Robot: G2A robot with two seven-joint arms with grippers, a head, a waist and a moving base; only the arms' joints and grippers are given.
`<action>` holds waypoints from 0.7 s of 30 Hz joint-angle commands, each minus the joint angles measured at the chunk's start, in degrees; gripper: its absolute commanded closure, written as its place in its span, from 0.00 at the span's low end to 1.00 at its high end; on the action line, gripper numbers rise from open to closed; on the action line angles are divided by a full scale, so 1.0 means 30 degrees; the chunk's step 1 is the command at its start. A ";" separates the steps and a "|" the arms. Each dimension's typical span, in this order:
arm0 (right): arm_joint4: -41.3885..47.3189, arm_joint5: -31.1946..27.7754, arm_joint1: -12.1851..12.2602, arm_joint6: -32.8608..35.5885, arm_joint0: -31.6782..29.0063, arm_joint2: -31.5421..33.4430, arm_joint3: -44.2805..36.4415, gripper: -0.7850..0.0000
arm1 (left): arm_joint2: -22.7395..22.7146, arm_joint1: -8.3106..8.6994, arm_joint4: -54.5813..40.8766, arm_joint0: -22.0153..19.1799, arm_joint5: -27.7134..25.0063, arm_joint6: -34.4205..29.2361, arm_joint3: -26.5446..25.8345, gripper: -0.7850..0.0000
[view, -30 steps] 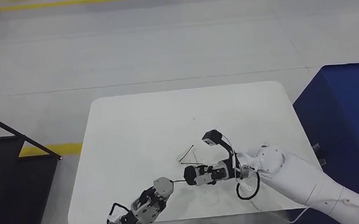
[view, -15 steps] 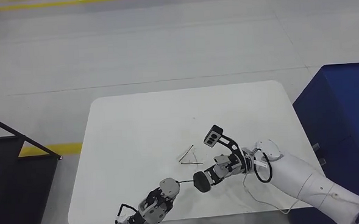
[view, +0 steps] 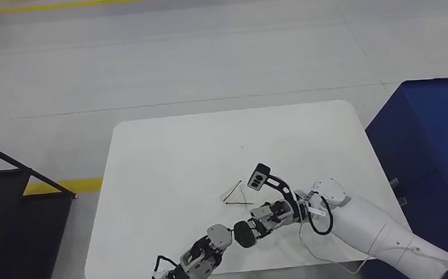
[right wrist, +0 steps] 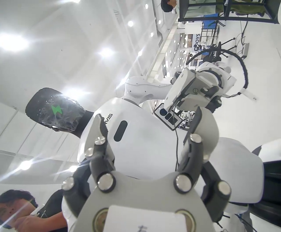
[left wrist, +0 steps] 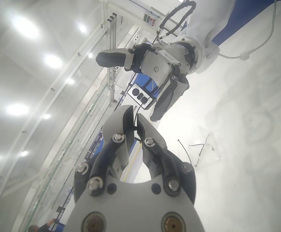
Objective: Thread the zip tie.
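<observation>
My left gripper (left wrist: 134,115) is shut on a thin black zip tie (left wrist: 135,123), whose strand sticks out past the fingertips. In the top view the left gripper (view: 219,236) hovers near the white table's (view: 172,157) front edge. My right gripper (view: 243,233) sits just to its right, almost touching. From the left wrist, the right gripper (left wrist: 126,87) faces me with its fingers wide apart. In the right wrist view, the right gripper (right wrist: 149,118) is open and the held zip tie (right wrist: 176,149) hangs close to one finger.
Loose black zip ties (view: 236,194) lie on the table a little behind the grippers, and show again as zip ties (left wrist: 197,149) in the left wrist view. A blue cabinet (view: 430,144) stands right of the table and a black frame (view: 15,219) to its left.
The right gripper dipped toward the front edge and then came back left. The left gripper shifted right, so the gap between the two has shrunk to almost nothing.
</observation>
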 commanded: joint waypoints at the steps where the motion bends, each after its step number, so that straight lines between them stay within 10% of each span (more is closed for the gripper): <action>1: -0.0171 0.0048 -0.0035 0.0014 -0.0152 0.0253 0.0018 0.70 | -0.0012 0.0012 -0.0033 0.0022 -0.0030 0.0012 0.0026 1.00; 13: -0.1297 0.0689 -0.0419 -0.0075 -0.0897 0.1163 -0.0103 0.85 | -0.0217 0.0112 0.0020 0.0338 0.0091 0.0269 -0.0098 1.00; 21: -0.1907 0.1042 -0.0655 -0.0113 -0.1272 0.1761 -0.0073 0.78 | -0.0296 0.0185 0.0048 0.0597 0.0246 0.0663 -0.0255 1.00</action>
